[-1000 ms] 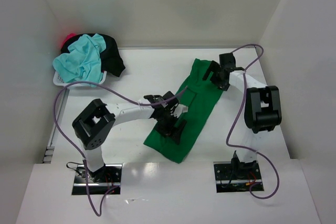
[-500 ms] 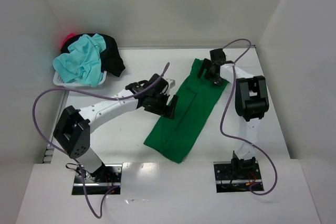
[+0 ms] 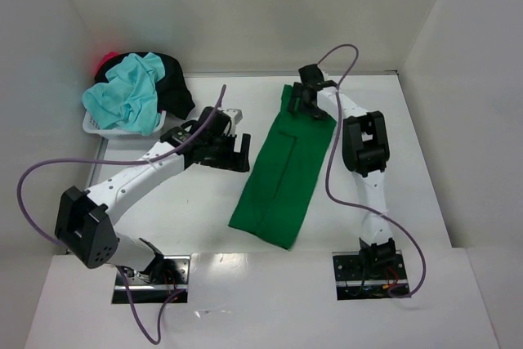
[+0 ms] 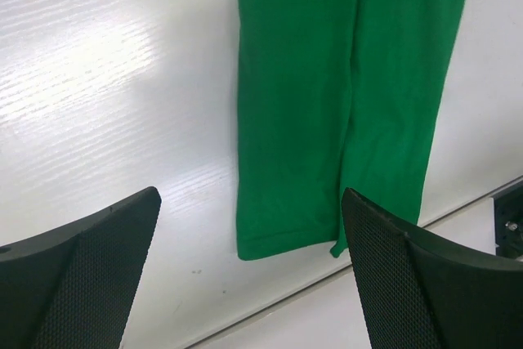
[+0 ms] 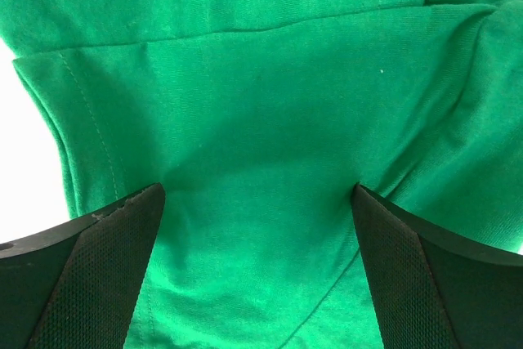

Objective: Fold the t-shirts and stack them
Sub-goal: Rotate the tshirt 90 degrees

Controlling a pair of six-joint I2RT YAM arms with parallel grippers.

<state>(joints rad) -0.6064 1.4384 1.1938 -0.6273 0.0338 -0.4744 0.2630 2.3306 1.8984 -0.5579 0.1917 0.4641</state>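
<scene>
In basket [image 3: 92, 125]: red t-shirt [image 3: 105, 61] mostly hidden | turquoise t-shirt [image 3: 127, 97] on top

I see a small white basket [image 3: 92, 126] sitting at the far left corner of the white desk [image 3: 196, 202], with plain white walls [image 3: 245, 14] closing it in.

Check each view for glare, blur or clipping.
Top external: sharp, evenly lit; the red-pink cloth in the pile bleeds a glow onto the wall. Left wrist: broad glare streak on the glossy white table; the bright green cloth t-shirt is sharp. Right wrist: shirt stitching crisp, table clipped to pure white at the left edge.
</scene>
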